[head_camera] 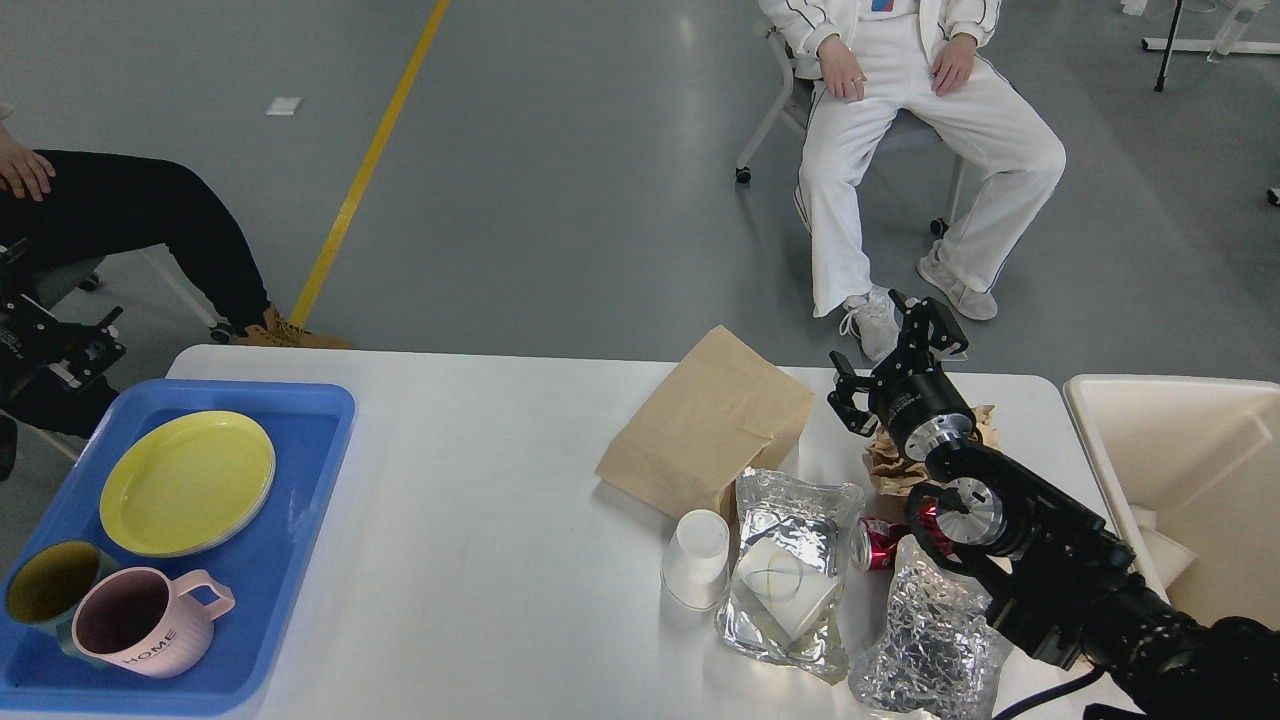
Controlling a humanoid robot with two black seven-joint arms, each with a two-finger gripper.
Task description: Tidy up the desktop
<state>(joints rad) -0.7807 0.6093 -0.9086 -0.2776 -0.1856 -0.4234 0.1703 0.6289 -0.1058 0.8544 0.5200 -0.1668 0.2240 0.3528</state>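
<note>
The tabletop [480,480] spans the lower half of the head view, and the clutter to be cleared sits bunched toward its right half, close to the near and far edges there. The right claw [890,360] hovers above the far right part of the tabletop with its fingers spread apart and nothing between them; it touches nothing that I can make out. Just below and slightly nearer than the claw lies a crumpled brown paper wad [895,465], partly hidden by the wrist, which looks like the closest piece of litter to it. To the claw's left lies a flat brown paper bag [705,425], its long axis running from the far edge slantwise toward the near left. Nearer still are an open foil wrapper [790,560], a white paper cup [697,558] standing beside the wrapper, a red can [880,543] mostly hidden, and a second crumpled foil bag [930,640] by the near right edge. The cream bin [1180,470] stands off the right edge, so a likely carry runs rightward. The left claw [60,345] shows at the far left edge, beyond the blue tray [300,480], too dark to say whether it is spread or closed; the right arm is clearly nearer the litter.
</note>
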